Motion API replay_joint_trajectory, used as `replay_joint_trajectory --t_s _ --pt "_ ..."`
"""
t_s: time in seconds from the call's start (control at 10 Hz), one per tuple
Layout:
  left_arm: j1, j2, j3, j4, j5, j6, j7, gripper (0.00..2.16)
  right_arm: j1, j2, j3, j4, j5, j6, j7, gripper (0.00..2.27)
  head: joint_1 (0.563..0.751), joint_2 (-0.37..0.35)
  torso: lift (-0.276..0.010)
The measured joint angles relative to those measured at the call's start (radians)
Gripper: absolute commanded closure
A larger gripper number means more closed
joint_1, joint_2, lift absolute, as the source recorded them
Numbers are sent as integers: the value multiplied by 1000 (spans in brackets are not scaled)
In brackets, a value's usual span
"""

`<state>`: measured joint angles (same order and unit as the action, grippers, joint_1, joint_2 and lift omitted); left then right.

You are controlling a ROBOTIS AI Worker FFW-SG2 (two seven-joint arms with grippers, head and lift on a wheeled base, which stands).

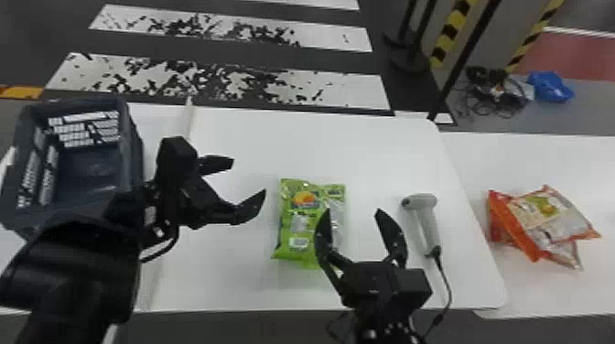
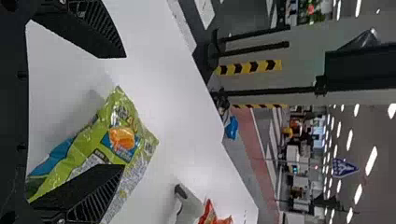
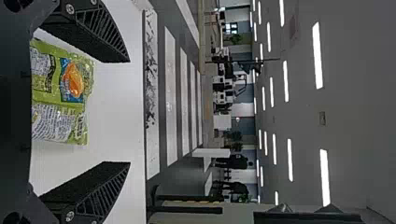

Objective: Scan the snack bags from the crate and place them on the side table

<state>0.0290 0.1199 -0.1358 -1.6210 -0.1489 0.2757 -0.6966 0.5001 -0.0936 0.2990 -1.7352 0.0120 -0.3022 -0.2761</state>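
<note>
In the head view, with the green snack bag (image 1: 297,215) as the clock's centre and twelve pointing away from the robot, the bag lies flat on the white table (image 1: 357,151). The left hand (image 1: 249,176) is near it at about ten o'clock, released, its two black fingers spread and apart from the bag. The right hand (image 1: 353,210) comes in from four o'clock, also released, fingers wide, one of them in front of the bag's edge. The grey crate (image 1: 132,160) stands well apart, between nine and ten. At three o'clock lies the barcode scanner (image 1: 428,224), its cable (image 1: 450,286) trailing off toward four. Farther out at three, on the side table (image 1: 549,160), are the orange snack bags (image 1: 549,217), one lapped over another. In the left wrist view the fingers stand well open, one covering part of the green bag; beyond it appear the scanner and a bit of the orange bags. In the right wrist view that hand's fingers are open too, with the green bag showing past them, its fruit picture in plain sight; one finger passes in front of its edge.
</note>
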Motion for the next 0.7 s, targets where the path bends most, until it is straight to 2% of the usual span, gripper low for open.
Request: replay_joint_trajectory --t_s 0.2,0.3,0.4,0.5,0.6,0.7 --pt "82 1 88 -105 65 -23 112 19 -1 0 2 -6 4 6 4 397 695 -8 -50" --pt "115 1 121 -138 93 -43 167 19 -1 -1 3 -9 9 9 10 583 695 11 -50" --pt "146 0 151 -163 127 -74 209 22 -2 -3 4 -12 18 10 15 876 695 42 -50" --pt "177 -2 178 -184 167 -112 252 22 -2 -4 5 -15 23 10 27 1342 695 71 -50" --pt "207 -4 200 -196 199 -159 307 22 -2 -5 7 -20 26 10 31 1538 695 103 -50" --pt "233 -7 222 -200 236 -193 364 22 -2 -5 10 -28 31 22 31 2040 695 117 -50"
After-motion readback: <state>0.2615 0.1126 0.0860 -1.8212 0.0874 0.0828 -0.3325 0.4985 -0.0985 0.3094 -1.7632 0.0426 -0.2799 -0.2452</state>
